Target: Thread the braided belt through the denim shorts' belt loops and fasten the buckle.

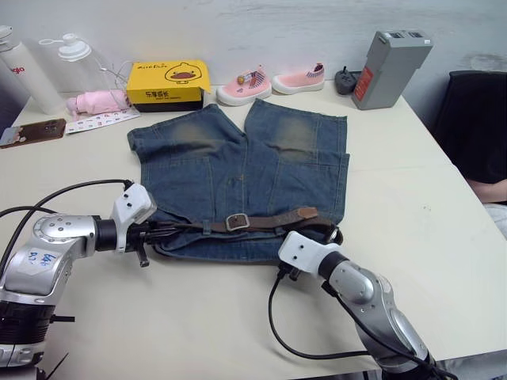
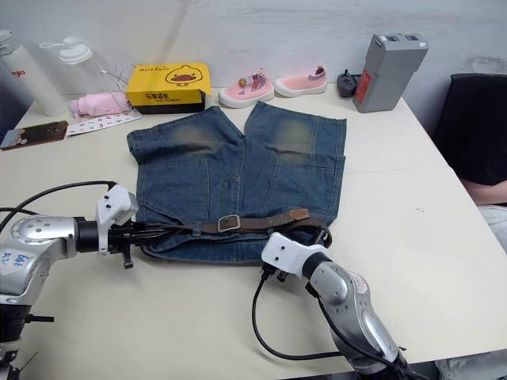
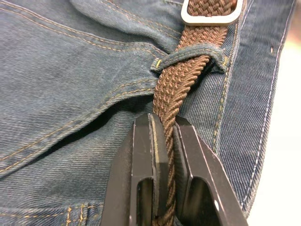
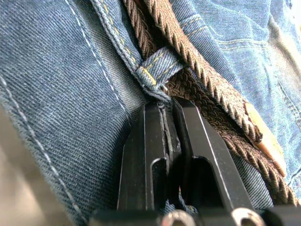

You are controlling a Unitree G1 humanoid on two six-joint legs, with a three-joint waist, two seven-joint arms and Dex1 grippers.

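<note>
1. Denim shorts [image 1: 242, 170] spread flat mid-table, braided belt [image 1: 269, 219] along waistband, buckle [image 1: 237, 222] fastened.
2. Left gripper [image 3: 164, 129] pinched on belt below a belt loop [image 3: 188, 54].
3. Right gripper [image 4: 164, 106] closed on waistband denim by a loop.

1 denim shorts [image 1: 238, 170], 1 braided belt [image 1: 269, 219], 2 pink shoes [image 1: 269, 83], 1 yellow box [image 1: 168, 84], 2 bottles [image 1: 47, 67], 1 grey battery [image 1: 392, 67]
</note>
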